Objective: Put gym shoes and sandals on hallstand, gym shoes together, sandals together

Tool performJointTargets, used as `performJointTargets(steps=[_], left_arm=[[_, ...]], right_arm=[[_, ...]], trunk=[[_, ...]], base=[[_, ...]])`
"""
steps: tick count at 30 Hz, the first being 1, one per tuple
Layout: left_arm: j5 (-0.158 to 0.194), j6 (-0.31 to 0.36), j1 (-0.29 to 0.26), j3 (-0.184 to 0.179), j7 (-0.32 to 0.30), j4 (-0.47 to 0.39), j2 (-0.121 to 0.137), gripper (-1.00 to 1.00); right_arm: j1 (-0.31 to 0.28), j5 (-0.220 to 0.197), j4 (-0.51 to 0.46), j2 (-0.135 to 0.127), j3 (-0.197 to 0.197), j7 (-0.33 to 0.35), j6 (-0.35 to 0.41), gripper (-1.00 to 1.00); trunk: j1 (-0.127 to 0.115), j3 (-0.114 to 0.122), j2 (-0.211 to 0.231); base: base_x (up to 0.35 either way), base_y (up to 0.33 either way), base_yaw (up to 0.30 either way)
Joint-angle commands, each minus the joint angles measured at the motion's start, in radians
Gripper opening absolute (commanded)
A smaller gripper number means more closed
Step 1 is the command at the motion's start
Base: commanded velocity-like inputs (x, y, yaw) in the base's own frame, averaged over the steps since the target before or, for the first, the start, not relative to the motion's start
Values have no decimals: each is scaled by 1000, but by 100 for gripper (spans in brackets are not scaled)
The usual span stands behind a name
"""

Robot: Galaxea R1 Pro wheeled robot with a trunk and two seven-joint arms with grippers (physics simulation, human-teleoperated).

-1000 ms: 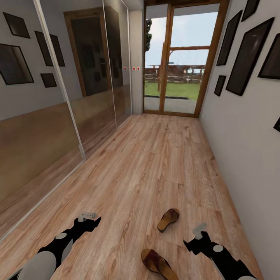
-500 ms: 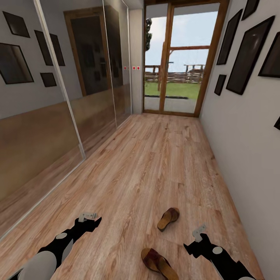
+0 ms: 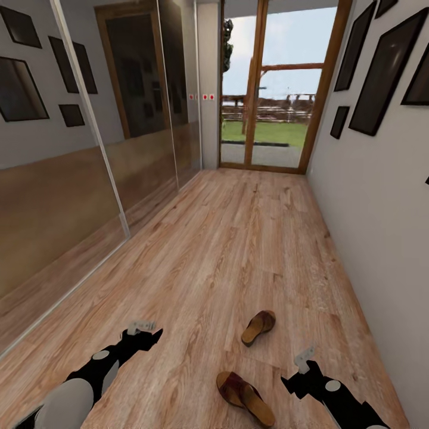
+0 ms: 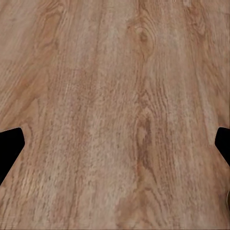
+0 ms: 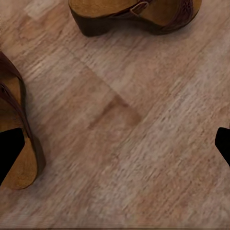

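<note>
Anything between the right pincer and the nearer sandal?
Nothing visible. In the head view only bare corridor floor lies between the right pincer and the nearer sandal. The second sandal lies farther ahead, off that line.

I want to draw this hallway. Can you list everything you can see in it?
sandals: two, dark brown with tan soles, on the floor apart from each other, one farther ahead, one closer to the robot
corridor floor: one, light brown wood planks
glass door: one, wood-framed, far end, grass outside
mirrored panels: along the left wall
picture frames: several, dark, right wall
left gripper: black, open, over bare floor
right gripper: black, open, beside the sandals
</note>
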Motion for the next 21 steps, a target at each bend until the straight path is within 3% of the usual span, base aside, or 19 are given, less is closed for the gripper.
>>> performJointTargets(steps=[1, 9, 18, 21], left_arm=[[-10, -2, -6, 8, -6, -1, -4, 100], [-12, 39, -43, -3, -23, -2, -58, 100], [-13, 45, -36, -33, -21, -2, -64, 100], [-13, 46, -35, -35, -21, -2, -62, 100]], right_arm=[[-1, 10, 2, 1, -9, 7, -4, 100], [-1, 10, 8, 2, -7, 7, -5, 100], [-1, 10, 9, 8, -6, 7, -5, 100], [-1, 10, 10, 8, -6, 7, -5, 100]], trunk=[[4, -6, -8], [31, -44, -57], [35, -92, -59], [35, -96, -59]], base=[[0, 0, 0], [0, 0, 0], [0, 0, 103], [0, 0, 154]])
